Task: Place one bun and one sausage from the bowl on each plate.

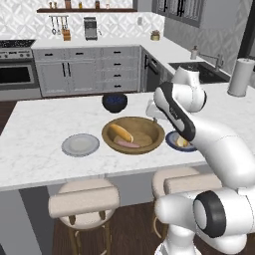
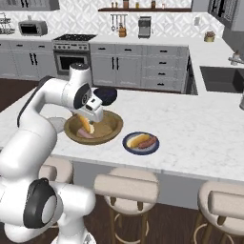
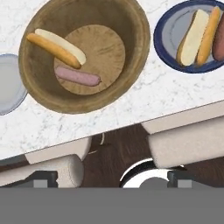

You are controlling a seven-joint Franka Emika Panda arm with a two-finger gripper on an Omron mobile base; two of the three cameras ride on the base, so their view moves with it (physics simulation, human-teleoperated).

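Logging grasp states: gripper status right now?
Gripper: open, holding nothing, above the counter edge near the wooden bowl.

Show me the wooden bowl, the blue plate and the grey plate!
wooden bowl [image 3: 131, 39], hand view, inner wall.
blue plate [image 2: 130, 144], right base view, near rim.
grey plate [image 1: 79, 145], left base view, bare centre.

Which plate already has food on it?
The dark blue plate, right of the wooden bowl in the hand view. It holds a bun and a sausage; the light grey plate is still bare.
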